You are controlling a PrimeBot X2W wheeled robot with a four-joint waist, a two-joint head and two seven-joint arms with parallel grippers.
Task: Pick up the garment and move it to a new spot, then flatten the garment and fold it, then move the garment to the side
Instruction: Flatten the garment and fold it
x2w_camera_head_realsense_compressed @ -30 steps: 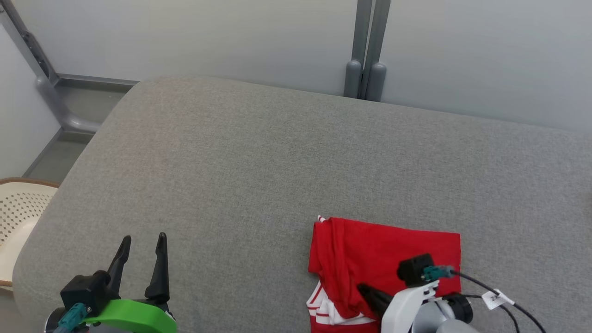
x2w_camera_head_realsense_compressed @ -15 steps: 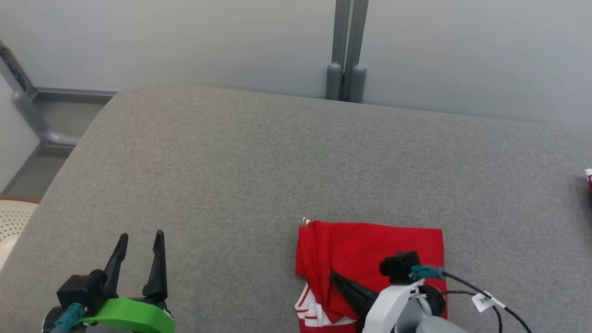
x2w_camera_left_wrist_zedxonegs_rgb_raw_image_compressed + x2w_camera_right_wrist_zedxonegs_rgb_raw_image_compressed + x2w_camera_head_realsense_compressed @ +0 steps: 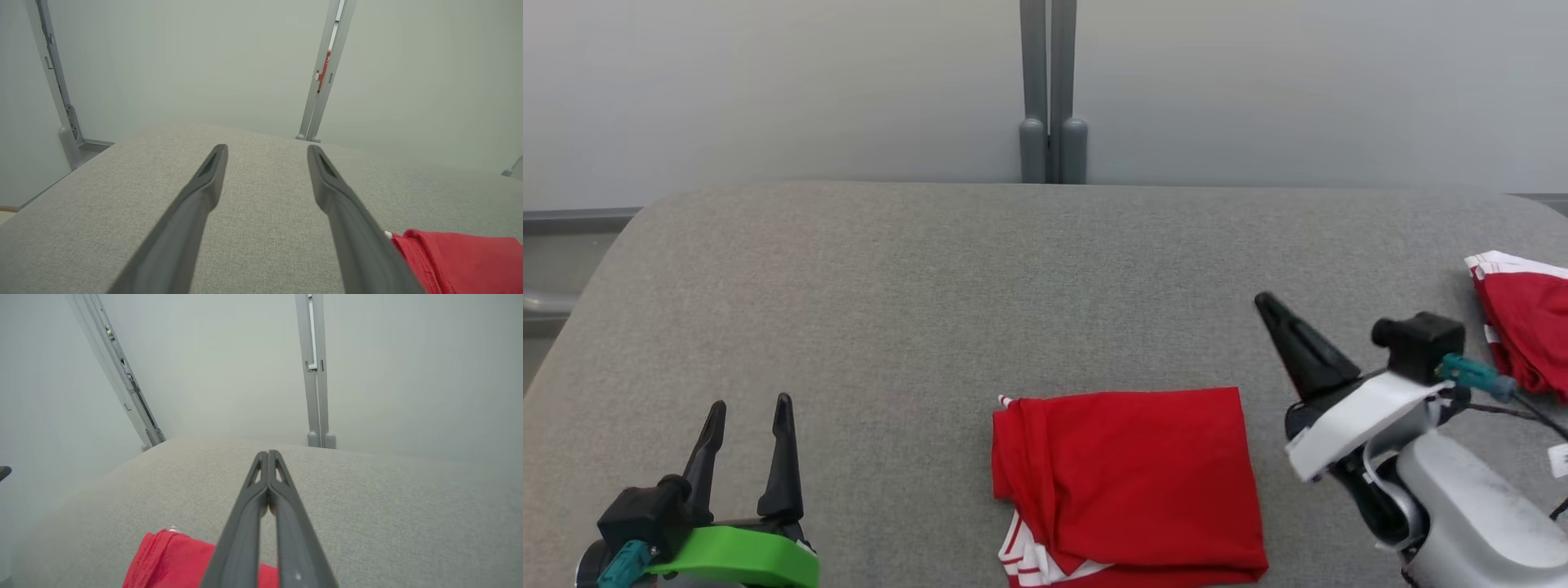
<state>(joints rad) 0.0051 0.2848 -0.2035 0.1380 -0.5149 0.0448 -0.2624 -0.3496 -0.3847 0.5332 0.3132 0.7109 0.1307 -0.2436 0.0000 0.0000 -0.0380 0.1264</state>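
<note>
The garment (image 3: pixel 1127 474) is red with white stripes at its lower left corner and lies folded into a rectangle at the front middle of the grey padded table (image 3: pixel 915 278). My right gripper (image 3: pixel 1266 304) is shut with nothing in it. It hangs to the right of the garment, apart from it, pointing up and left. My left gripper (image 3: pixel 750 403) stands open and empty at the front left, well left of the garment. In the left wrist view the garment's edge (image 3: pixel 461 261) lies beside the right finger. In the right wrist view its corner (image 3: pixel 171 559) shows under the shut fingers (image 3: pixel 267 486).
A second red and white garment (image 3: pixel 1523 322) lies bunched at the table's right edge, just beyond my right wrist. A grey post (image 3: pixel 1051 90) stands against the pale wall behind the table. Bare grey surface stretches across the middle and the back.
The camera has swung to the right, bringing the second garment into view. My right gripper, earlier over the folded garment's front part, has risen and moved off to its right. The left gripper is unchanged.
</note>
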